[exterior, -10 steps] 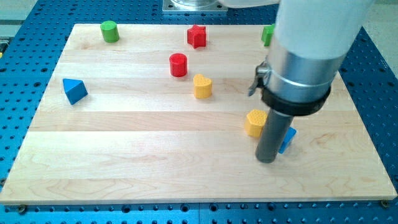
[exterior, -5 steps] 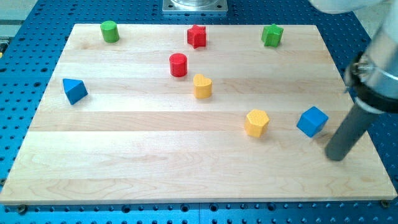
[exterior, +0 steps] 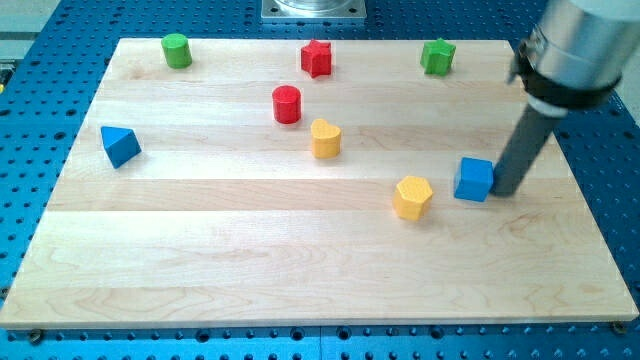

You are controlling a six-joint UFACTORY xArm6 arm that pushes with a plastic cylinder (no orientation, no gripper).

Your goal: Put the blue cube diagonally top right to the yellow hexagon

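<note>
One tip [exterior: 507, 191] touching blue cube [exterior: 474, 180] rightward.

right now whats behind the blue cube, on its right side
My tip stands right against the blue cube on the view's right. The rod hides a strip of the board behind it; nothing else shows there. The yellow hexagon sits at the cube's lower left.

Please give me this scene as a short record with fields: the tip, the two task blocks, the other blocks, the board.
tip: my tip at the blue cube's right side, seemingly touching
blue cube: right of the yellow hexagon, slightly higher, small gap
yellow hexagon: right of centre
others: yellow heart, red cylinder, red star, green cylinder, green star, blue triangle
board: wooden board
</note>
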